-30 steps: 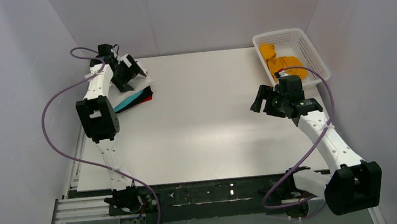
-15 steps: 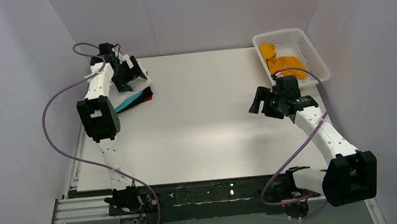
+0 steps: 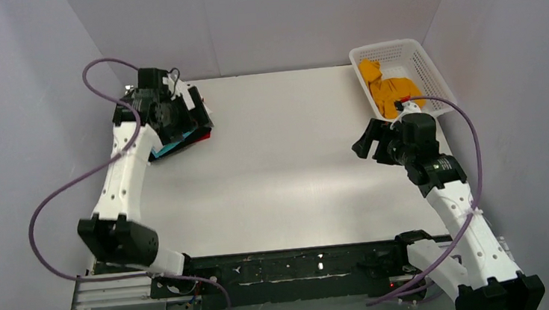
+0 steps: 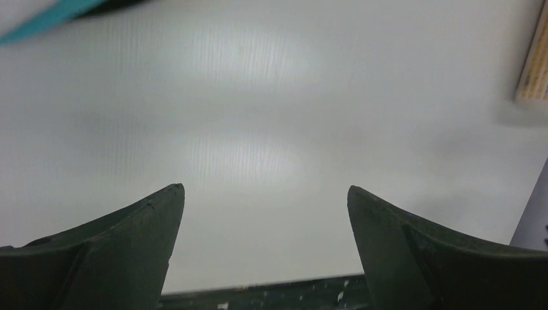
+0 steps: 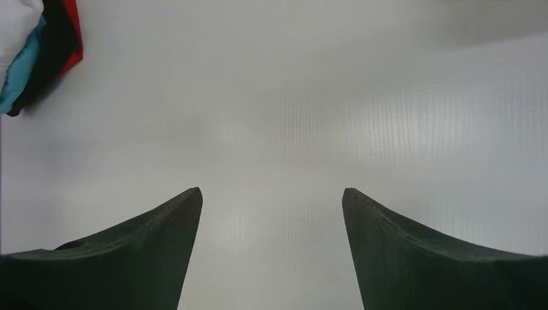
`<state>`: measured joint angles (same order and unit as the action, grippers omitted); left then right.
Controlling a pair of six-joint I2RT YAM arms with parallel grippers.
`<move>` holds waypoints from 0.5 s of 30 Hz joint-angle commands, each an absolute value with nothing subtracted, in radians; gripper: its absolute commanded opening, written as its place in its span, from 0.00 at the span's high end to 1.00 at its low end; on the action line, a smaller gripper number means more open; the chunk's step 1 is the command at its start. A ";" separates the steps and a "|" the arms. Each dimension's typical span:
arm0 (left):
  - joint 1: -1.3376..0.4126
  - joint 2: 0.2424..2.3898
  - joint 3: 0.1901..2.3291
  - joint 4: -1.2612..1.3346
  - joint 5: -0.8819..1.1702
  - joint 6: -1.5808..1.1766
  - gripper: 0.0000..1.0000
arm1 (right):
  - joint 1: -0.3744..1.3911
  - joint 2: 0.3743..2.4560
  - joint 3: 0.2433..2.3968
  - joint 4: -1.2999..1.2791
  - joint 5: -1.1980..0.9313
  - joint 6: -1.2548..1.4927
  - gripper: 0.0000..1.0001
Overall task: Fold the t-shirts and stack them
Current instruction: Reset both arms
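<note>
Top view with both wrist views; task near its end. The stack point(image 3: 180, 142) of folded t-shirts lies at 10 o'clock on the counter point(image 3: 288, 169). In the right wrist view its layers show as a white t-shirt point(image 5: 16, 26) uppermost, then teal point(image 5: 18, 81), black point(image 5: 50, 51) and red point(image 5: 75, 32) edges. These four appear done. The orange t-shirt point(image 3: 393, 88) lies crumpled in the basket point(image 3: 388, 44) at 2 o'clock, well apart from the stack, and is not yet folded. By this evidence it is the one garment left to lift out, fold and add.

The left gripper point(image 4: 262, 190) hovers over the stack, hiding most of its top in the top view. Its fingers stand wide apart with nothing between them, and only bare counter shows below them. The left arm point(image 3: 123, 176) reaches from its base at 7 o'clock up toward 11 o'clock.

The right gripper point(image 5: 271, 190) is likewise spread and empty. It hangs above the counter near the basket's near corner, at about 7 o'clock from it, and points across toward 9 o'clock, away from the basket. The right arm point(image 3: 451, 192) rises from its base at 5 o'clock toward 12 o'clock. Neither gripper touches cloth, as far as these views show.
</note>
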<state>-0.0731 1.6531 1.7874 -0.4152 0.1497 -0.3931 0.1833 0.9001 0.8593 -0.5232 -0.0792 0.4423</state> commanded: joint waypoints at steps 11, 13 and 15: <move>-0.366 0.853 0.780 -0.552 -0.120 -0.688 0.02 | 0.178 0.510 0.562 -0.495 -0.017 0.502 0.11; -0.366 0.825 0.769 -0.581 -0.126 -0.681 0.02 | 0.178 0.486 0.537 -0.470 -0.037 0.497 0.09; -0.365 0.813 0.772 -0.613 -0.143 -0.675 0.02 | 0.178 0.480 0.538 -0.470 -0.027 0.497 0.09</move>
